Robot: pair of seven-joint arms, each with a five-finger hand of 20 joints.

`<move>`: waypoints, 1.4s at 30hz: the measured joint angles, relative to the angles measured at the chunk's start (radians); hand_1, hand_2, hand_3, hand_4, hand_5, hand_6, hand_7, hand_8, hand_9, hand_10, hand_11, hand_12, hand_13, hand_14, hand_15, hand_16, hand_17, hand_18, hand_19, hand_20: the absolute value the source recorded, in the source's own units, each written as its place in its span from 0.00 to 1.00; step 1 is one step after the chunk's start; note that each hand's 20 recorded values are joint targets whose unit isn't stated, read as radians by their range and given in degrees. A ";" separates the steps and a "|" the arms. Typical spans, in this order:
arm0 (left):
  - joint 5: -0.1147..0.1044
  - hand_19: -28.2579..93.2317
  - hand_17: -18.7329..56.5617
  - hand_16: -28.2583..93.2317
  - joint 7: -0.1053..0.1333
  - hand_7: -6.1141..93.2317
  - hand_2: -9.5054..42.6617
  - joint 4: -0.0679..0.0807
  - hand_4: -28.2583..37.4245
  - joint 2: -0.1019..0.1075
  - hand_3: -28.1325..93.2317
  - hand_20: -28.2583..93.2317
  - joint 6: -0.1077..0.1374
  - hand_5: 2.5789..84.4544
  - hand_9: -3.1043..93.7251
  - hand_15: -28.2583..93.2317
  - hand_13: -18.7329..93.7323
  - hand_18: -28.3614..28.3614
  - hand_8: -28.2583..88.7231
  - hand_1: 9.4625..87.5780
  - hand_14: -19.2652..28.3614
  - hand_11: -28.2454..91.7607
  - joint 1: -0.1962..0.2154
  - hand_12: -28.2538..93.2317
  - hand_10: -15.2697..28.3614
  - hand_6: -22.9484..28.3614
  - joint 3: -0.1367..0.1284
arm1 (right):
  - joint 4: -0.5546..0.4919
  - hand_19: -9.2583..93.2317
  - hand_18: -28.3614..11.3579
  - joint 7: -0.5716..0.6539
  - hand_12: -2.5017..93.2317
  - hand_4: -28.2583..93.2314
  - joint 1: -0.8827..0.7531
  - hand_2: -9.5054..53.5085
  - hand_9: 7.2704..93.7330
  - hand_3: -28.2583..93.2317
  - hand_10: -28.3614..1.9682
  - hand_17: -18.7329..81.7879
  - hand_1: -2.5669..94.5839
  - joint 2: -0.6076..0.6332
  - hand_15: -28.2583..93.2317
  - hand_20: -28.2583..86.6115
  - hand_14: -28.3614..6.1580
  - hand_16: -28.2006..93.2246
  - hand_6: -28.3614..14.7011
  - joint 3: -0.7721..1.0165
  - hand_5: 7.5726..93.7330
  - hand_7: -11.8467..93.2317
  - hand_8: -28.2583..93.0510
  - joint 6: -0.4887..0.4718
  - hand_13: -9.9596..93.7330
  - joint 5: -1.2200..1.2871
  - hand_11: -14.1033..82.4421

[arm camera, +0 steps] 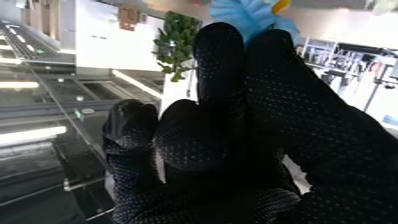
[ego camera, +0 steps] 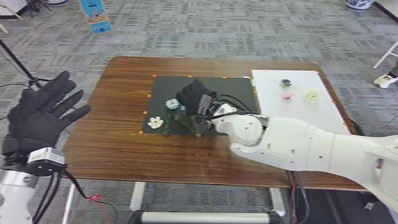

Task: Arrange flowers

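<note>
the right hand (ego camera: 194,95) is above the dark mat (ego camera: 169,85), near the blue flower.

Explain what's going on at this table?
Robot's on the flower arranging. The right hand is over the black mat, pinching a blue flower. A white flower lies on the mat; a pink flower and a pale yellow flower are on the white board. The left hand is open, left of the mat.

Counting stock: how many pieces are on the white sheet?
3: a dark piece farthest back, a pink flower nearer, a cream flower right of it. The right arm may hide more.
</note>
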 measured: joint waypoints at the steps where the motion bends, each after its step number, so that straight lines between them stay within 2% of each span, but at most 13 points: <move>1: 0.000 0.56 0.11 0.28 -0.001 0.21 0.01 0.001 0.00 0.002 0.74 0.25 0.000 0.28 0.23 0.30 0.31 0.94 0.17 0.17 0.69 0.31 -0.003 0.38 0.58 0.49 0.002 | 0.010 0.95 0.23 0.001 0.54 0.00 -0.001 0.00 0.84 0.90 0.76 0.55 0.55 -0.006 0.92 0.71 0.68 0.52 0.76 -0.001 0.72 0.59 0.24 -0.003 0.78 -0.001 0.43; 10: -0.001 0.56 0.11 0.28 -0.006 0.21 0.02 0.015 0.00 0.015 0.74 0.25 -0.001 0.28 0.23 0.30 0.31 0.94 0.17 0.17 0.69 0.32 -0.035 0.38 0.58 0.49 0.021 | 0.039 0.95 0.23 0.007 0.54 0.00 -0.012 0.00 0.82 0.89 0.78 0.55 0.53 -0.029 0.92 0.71 0.69 0.52 0.77 0.002 0.69 0.57 0.23 -0.024 0.78 -0.001 0.41; 16: -0.003 0.56 0.11 0.28 -0.014 0.21 0.02 0.018 0.00 0.020 0.74 0.25 -0.003 0.28 0.23 0.30 0.31 0.94 0.17 0.17 0.70 0.32 -0.043 0.38 0.58 0.49 0.022 | 0.027 0.94 0.23 0.015 0.50 0.00 -0.018 0.00 0.79 0.87 0.76 0.54 0.49 -0.027 0.93 0.72 0.67 0.52 0.77 0.012 0.63 0.51 0.20 -0.048 0.76 -0.002 0.34; 18: -0.003 0.56 0.11 0.28 -0.015 0.21 0.02 0.019 0.00 0.020 0.74 0.25 -0.003 0.28 0.23 0.30 0.31 0.94 0.17 0.17 0.70 0.32 -0.043 0.38 0.58 0.49 0.022 | 0.020 0.94 0.23 0.019 0.45 0.00 -0.018 0.00 0.73 0.88 0.74 0.53 0.45 -0.025 0.93 0.72 0.67 0.52 0.77 0.012 0.61 0.47 0.20 -0.052 0.75 -0.005 0.40; 20: -0.003 0.56 0.11 0.28 -0.016 0.21 0.03 0.019 0.00 0.021 0.74 0.25 -0.003 0.28 0.23 0.30 0.31 0.94 0.17 0.17 0.70 0.32 -0.044 0.38 0.58 0.49 0.022 | 0.015 0.93 0.22 0.023 0.36 0.00 -0.019 0.00 0.68 0.91 0.69 0.52 0.41 -0.023 0.93 0.73 0.66 0.52 0.77 0.017 0.58 0.44 0.11 -0.056 0.74 -0.011 0.47; 22: -0.003 0.56 0.11 0.28 -0.017 0.21 0.03 0.019 0.00 0.022 0.74 0.25 -0.003 0.28 0.23 0.30 0.31 0.94 0.17 0.17 0.70 0.32 -0.045 0.38 0.58 0.50 0.022 | 0.012 0.93 0.22 0.028 0.31 0.00 -0.023 0.00 0.65 0.92 0.67 0.52 0.39 -0.022 0.93 0.73 0.66 0.52 0.75 0.028 0.56 0.43 0.10 -0.061 0.74 -0.021 0.51; 31: -0.004 0.56 0.11 0.28 -0.018 0.21 0.03 0.018 0.00 0.022 0.74 0.25 -0.003 0.28 0.23 0.30 0.31 0.94 0.18 0.17 0.70 0.32 -0.044 0.38 0.58 0.50 0.019 | -0.018 0.93 0.21 0.073 0.29 0.00 -0.048 0.00 0.61 0.92 0.64 0.51 0.37 -0.006 0.93 0.73 0.64 0.52 0.71 0.110 0.52 0.41 0.10 -0.095 0.73 -0.037 0.49; 34: -0.004 0.56 0.11 0.28 -0.018 0.21 0.03 0.017 0.00 0.021 0.74 0.25 -0.003 0.28 0.23 0.30 0.31 0.94 0.17 0.17 0.70 0.32 -0.041 0.38 0.58 0.50 0.016 | -0.025 0.92 0.20 0.080 0.29 0.00 -0.064 0.00 0.58 0.92 0.61 0.49 0.36 0.000 0.93 0.73 0.63 0.51 0.69 0.160 0.50 0.39 0.11 -0.111 0.71 -0.044 0.48; 42: -0.004 0.56 0.11 0.28 -0.016 0.20 0.03 0.016 0.00 0.016 0.74 0.25 -0.001 0.28 0.24 0.30 0.31 0.94 0.18 0.16 0.70 0.32 -0.034 0.38 0.58 0.49 0.014 | -0.091 0.91 0.18 0.157 0.27 0.00 -0.091 0.00 0.39 0.94 0.50 0.46 0.34 0.054 0.94 0.73 0.56 0.50 0.56 0.284 0.36 0.31 0.14 -0.170 0.64 -0.058 0.38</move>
